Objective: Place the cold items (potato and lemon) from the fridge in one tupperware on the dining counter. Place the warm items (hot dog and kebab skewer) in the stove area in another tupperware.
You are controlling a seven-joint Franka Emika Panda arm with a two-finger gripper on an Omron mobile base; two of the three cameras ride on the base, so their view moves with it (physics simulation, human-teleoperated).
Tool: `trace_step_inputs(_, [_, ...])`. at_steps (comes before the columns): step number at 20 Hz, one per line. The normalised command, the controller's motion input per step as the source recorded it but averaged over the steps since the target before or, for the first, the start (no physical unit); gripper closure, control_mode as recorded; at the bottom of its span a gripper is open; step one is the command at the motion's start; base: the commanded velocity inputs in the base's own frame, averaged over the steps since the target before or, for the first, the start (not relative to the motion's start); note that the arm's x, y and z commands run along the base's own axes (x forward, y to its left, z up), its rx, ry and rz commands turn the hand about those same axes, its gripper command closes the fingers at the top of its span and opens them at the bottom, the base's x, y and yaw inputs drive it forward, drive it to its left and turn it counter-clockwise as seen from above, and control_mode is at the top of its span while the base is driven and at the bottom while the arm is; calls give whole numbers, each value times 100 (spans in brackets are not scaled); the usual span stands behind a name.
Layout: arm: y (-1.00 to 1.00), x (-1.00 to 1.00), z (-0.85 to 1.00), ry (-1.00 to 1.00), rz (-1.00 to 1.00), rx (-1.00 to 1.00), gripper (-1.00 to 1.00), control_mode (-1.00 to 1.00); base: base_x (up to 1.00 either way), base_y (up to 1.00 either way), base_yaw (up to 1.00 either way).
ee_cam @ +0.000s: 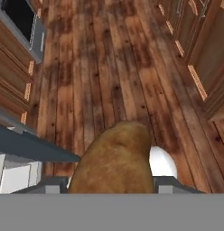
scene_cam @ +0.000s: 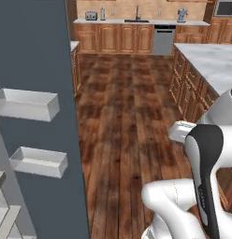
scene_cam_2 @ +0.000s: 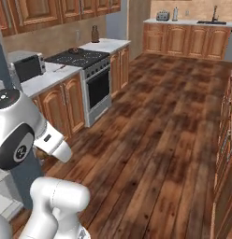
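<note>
Brown, lumpy oval potato [ee_cam: 114,158] sits pinched between our dark two-finger gripper [ee_cam: 113,184], jaws clamped on its flanks, long axis running up and away from fingertips. Beyond it, dark plank wood floor [ee_cam: 109,67]. Open grey fridge door [scene_cam: 47,116] with white door bins [scene_cam: 26,103] stands to our left. White marble dining counter [scene_cam: 209,60] lies ahead to our right; we judge carry must swing that way. Black stove [scene_cam_2: 78,58] stands along opposite wall.
</note>
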Motion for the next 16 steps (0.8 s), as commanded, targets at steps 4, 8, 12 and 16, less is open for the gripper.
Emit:
trace_step_inputs(4, [0,0,0,0,0,0,100,100,-10,-11,-65])
trace_step_inputs(8, [0,0,0,0,0,0,100,100,0,-48,-22])
trace_step_inputs(12, [0,0,0,0,0,0,100,100,0,-96,3])
trace_step_inputs(16, [0,0,0,0,0,0,100,100,0,-100,8])
